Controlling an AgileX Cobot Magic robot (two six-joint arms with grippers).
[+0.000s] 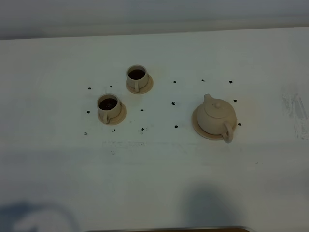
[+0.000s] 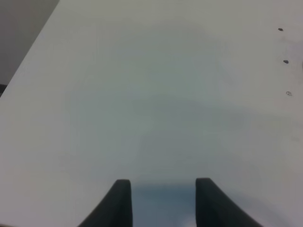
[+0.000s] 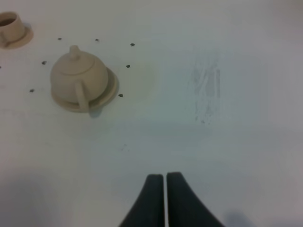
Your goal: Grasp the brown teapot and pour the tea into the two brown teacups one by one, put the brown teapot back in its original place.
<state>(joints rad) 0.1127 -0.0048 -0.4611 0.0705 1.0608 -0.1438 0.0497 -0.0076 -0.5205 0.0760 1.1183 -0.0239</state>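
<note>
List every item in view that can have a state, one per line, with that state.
brown teapot: upright, lid on, sitting on its large saucer, not held.
near teacup: upright on its small saucer, dark tea inside.
far teacup: upright on its small saucer, dark tea inside.
left end effector: fingers apart, holding nothing, over bare table.
right end effector: shut, empty, clear of the teapot.
</note>
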